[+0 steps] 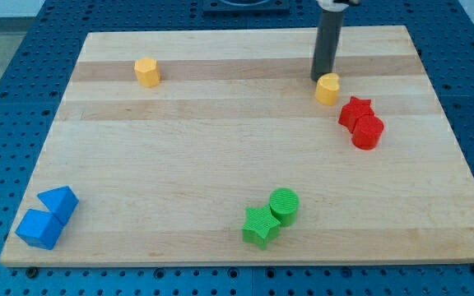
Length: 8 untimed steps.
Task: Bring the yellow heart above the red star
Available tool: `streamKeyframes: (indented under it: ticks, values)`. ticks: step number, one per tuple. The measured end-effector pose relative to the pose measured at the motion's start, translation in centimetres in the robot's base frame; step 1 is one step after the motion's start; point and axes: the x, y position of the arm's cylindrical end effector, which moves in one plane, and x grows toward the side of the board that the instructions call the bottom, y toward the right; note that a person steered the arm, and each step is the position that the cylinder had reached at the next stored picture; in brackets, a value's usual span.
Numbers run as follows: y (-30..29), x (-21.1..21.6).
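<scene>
The yellow heart (327,89) lies at the view's upper right on the wooden board (220,156). The red star (355,111) sits just to its lower right, a small gap apart. My tip (320,79) stands right behind the yellow heart, at its upper left edge, touching or nearly touching it. The dark rod rises straight up from there to the view's top.
A red cylinder (368,131) touches the red star's lower right. A second yellow block (146,71), roughly hexagonal, lies at the upper left. A green cylinder (285,204) and a green star (260,226) sit together at the bottom centre. A blue triangle (59,202) and a blue cube (39,228) lie at the bottom left.
</scene>
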Motion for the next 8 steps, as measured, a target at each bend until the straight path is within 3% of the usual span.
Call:
streamKeyframes:
  ticks: [1,4,6,8]
  values:
    - [0.3,0.9]
    - [-6.6,2.6]
    - [-1.4,3.2]
    - [-4.1,4.6]
